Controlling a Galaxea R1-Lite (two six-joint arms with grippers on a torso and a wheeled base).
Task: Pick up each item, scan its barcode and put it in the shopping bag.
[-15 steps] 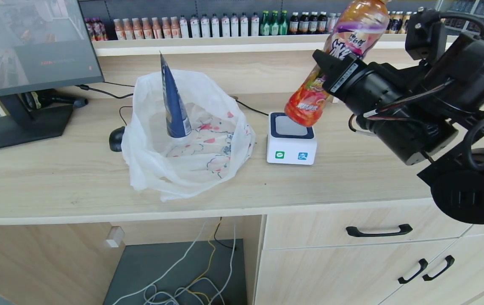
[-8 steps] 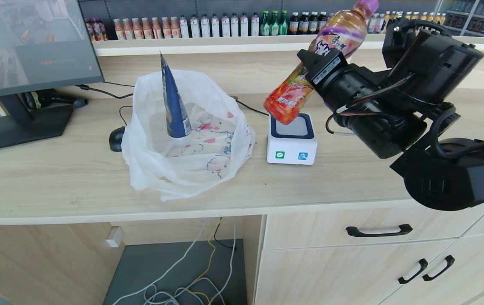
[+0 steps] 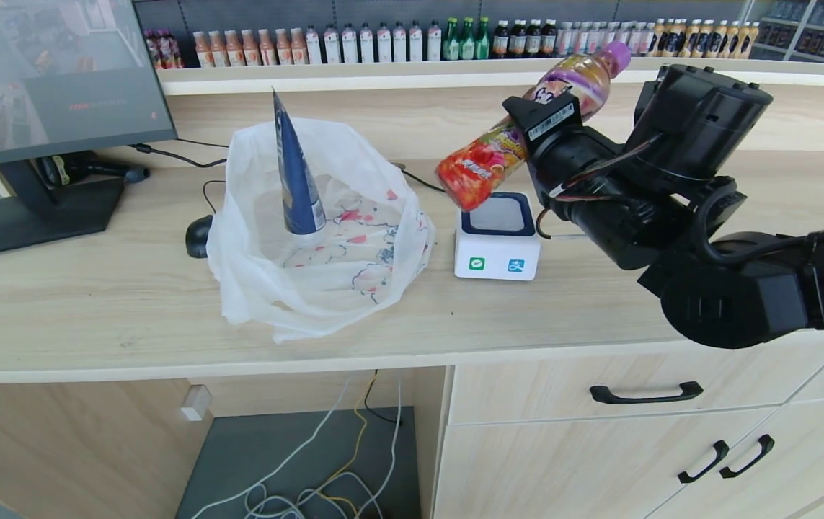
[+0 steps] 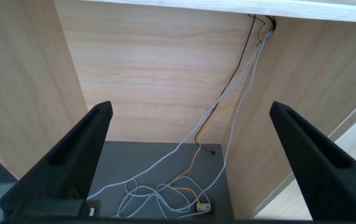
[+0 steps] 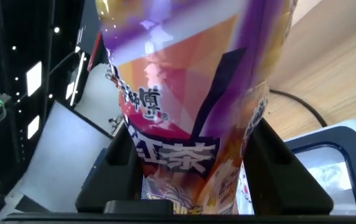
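My right gripper is shut on an orange drink bottle with a purple cap, held tilted with its base down toward the left, just above the far left corner of the white scanner box. Up close, the bottle sits clamped between the fingers. The white shopping bag stands open to the scanner's left, with a blue cone-shaped pack upright inside. My left gripper hangs open below the counter, facing cables on the floor.
A monitor on its stand, a black mouse and cables lie at the counter's left. A shelf of bottles runs along the back. Drawers with black handles sit under the counter's right half.
My right arm has carried the bottle down and to the left, from over the scanner's right side to its far left corner, tilting it flatter. The bag has not moved.
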